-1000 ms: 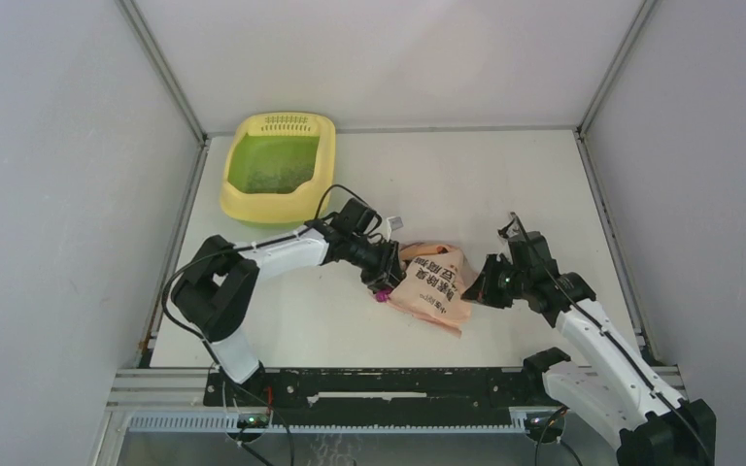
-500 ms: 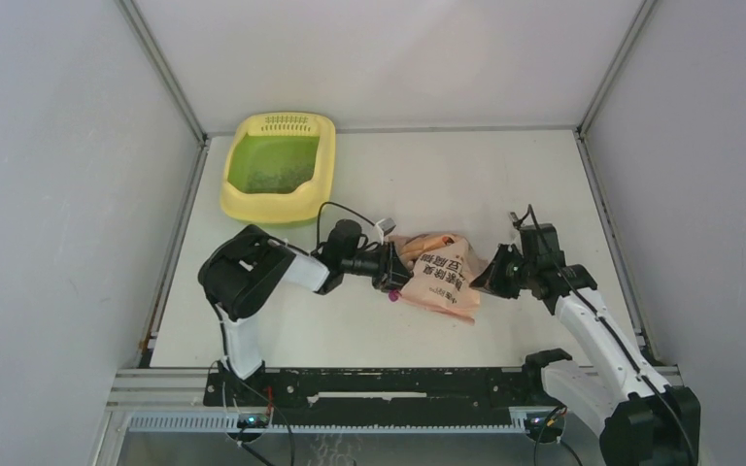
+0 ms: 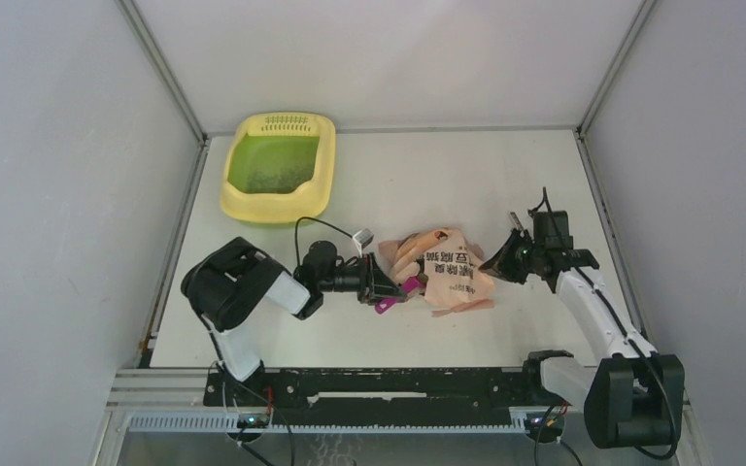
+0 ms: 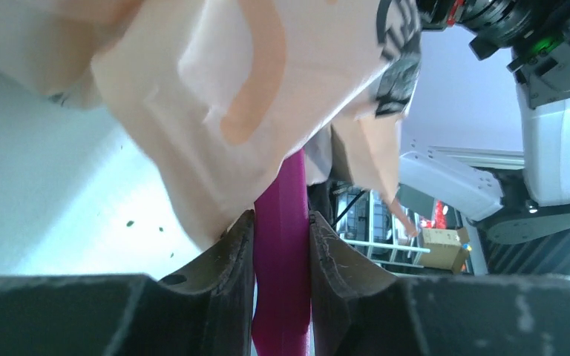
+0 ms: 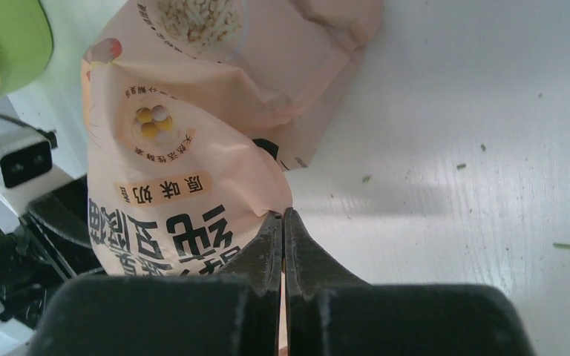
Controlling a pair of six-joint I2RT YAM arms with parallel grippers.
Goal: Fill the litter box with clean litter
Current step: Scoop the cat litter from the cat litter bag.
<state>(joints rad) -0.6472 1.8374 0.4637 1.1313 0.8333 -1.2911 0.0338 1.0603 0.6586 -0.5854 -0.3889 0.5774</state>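
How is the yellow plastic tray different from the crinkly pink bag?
The pale yellow plastic litter box is stiff and smooth; the peach-pink printed plastic bag is soft and crumpled. The litter box sits untouched at the far left; the bag lies mid-table, pinched by the right gripper. The litter box is open and green inside; the bag shows black writing. Both are on the white table.

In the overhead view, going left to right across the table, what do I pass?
Litter box → magenta scoop → peach bag → right gripper, shut on the bag's right edge.
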